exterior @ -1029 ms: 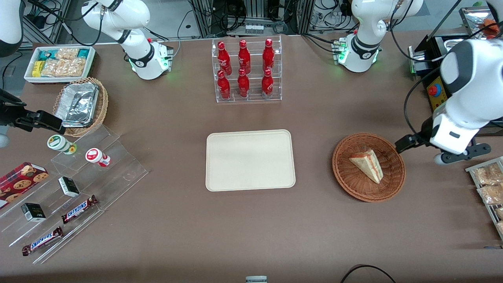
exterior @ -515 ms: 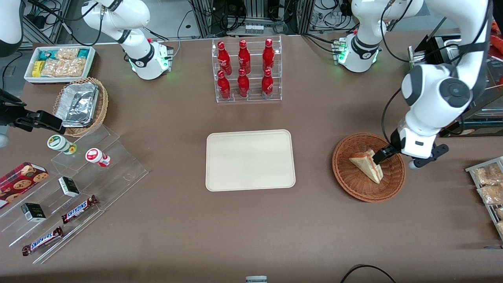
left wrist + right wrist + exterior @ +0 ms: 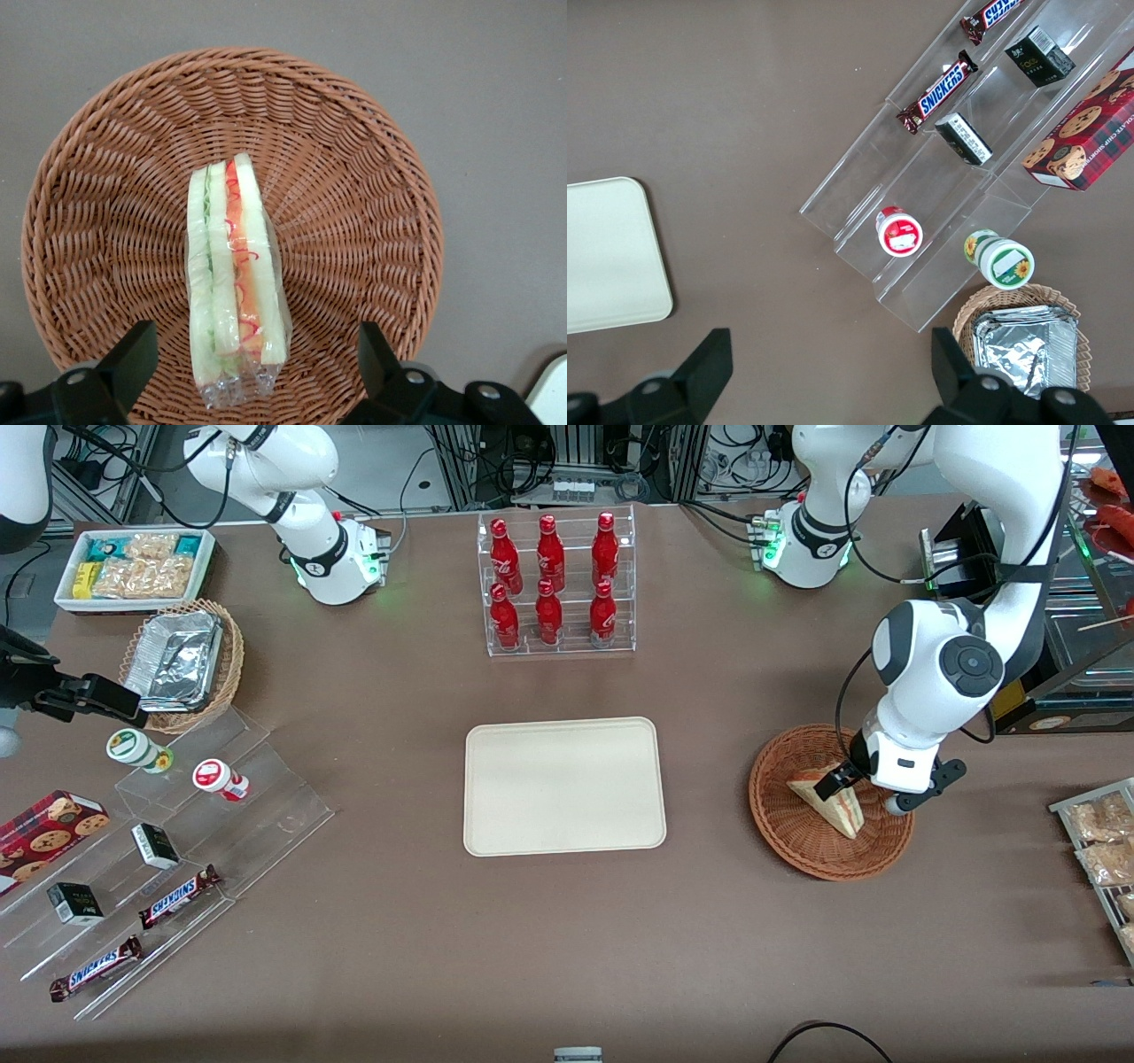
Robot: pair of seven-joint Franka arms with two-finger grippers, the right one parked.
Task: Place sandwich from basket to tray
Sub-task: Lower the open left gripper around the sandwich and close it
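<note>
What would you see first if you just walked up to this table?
Probably the white robot arm's pincer, open just above the wrapped sandwich in the brown wicker basket. Next, the red bottles in their clear rack, farther from the front camera than the bare cream tray at mid-table.

Left arm swung in from the working arm's end of the worktop; gripper (image 3: 858, 790) has moved from outside the basket (image 3: 797, 837) rim to directly above the sandwich (image 3: 828, 802). Fingers (image 3: 133, 359) spread wide, still above the wedge, not touching it.
</note>
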